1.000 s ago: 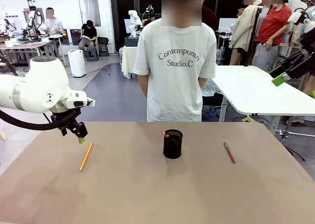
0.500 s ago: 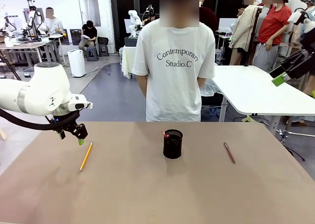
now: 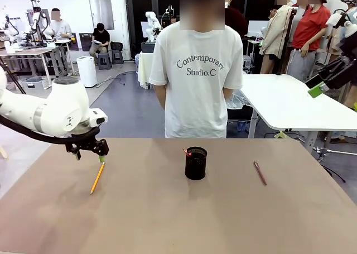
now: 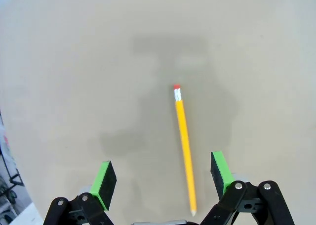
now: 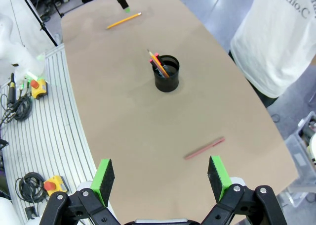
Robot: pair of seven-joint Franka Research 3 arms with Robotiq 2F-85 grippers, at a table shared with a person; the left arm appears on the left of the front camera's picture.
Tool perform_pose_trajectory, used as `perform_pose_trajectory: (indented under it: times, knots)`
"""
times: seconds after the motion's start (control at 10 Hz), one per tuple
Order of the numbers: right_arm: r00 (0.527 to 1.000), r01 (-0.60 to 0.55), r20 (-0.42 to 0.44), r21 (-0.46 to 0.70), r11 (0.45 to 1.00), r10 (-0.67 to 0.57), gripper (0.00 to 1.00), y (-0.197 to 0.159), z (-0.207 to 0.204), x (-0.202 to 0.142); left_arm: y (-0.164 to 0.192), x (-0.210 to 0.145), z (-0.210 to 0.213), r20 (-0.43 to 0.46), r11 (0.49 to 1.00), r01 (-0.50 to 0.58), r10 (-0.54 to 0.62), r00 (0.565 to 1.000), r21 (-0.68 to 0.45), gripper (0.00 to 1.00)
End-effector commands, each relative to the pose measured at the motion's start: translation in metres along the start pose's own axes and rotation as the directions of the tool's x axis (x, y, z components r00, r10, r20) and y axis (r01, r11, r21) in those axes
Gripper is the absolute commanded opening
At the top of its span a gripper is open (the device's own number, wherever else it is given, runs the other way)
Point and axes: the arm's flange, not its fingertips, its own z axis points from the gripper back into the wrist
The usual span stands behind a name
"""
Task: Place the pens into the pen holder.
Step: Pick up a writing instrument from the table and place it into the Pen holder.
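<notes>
Left gripper [image 4: 163, 173] poised over the pencil [image 4: 185, 151]
Its fingers are spread wide and empty. The pencil lies flat between them, nearer one finger, eraser pointing away. Best to centre first, drop straight, then close mid-shaft. The holder [image 3: 196, 163] stands well off. Right gripper [image 5: 160, 178] also open, a pen [image 5: 204, 149] ahead of it.

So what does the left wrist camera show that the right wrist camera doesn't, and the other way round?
Left wrist: the yellow pencil close up, red eraser visible, beneath the open left gripper. Right wrist: the black pen holder with several pens in it, a maroon pen lying on the table, a person's white shirt, and the open right gripper. Both: the yellow pencil on the table.
</notes>
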Motion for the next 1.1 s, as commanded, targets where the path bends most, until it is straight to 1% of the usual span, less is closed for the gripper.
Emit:
perform_pose_trajectory:
  times: [0.0,0.1,0.2,0.5,0.6,0.7,1.0]
  knots:
    - [1.0,-0.004,0.001,0.001,1.0,0.004,1.0,0.001,0.002,0.002,-0.011,0.012,-0.011,0.034,0.996,-0.078,0.077,0.996,0.043,1.0]
    - [1.0,-0.004,0.001,0.001,1.0,0.004,1.0,0.001,0.002,0.002,-0.011,0.014,-0.007,0.017,0.998,-0.07,0.07,0.997,0.007,1.0]
    - [1.0,-0.004,0.001,0.001,1.0,0.004,1.0,0.001,0.002,0.002,-0.008,0.005,-0.005,0.004,0.999,-0.036,0.036,0.999,0.004,1.0]
    - [1.0,-0.004,0.001,0.001,1.0,0.004,1.0,0.001,0.002,0.002,-0.008,0.005,-0.005,0.004,0.999,-0.036,0.036,0.999,0.004,1.0]
    - [1.0,-0.004,0.001,0.001,1.0,0.004,1.0,0.001,0.002,0.002,-0.012,0.009,-0.009,0.004,0.999,-0.046,0.046,0.999,0.002,1.0]
    - [1.0,-0.004,0.001,0.001,1.0,0.004,1.0,0.001,0.002,0.002,-0.014,0.016,-0.018,-0.021,0.996,-0.082,0.082,0.996,0.029,1.0]
    - [1.0,-0.004,0.001,0.001,1.0,0.004,1.0,0.001,0.002,0.002,-0.019,0.025,-0.039,-0.038,0.992,-0.112,0.115,0.993,0.056,1.0]
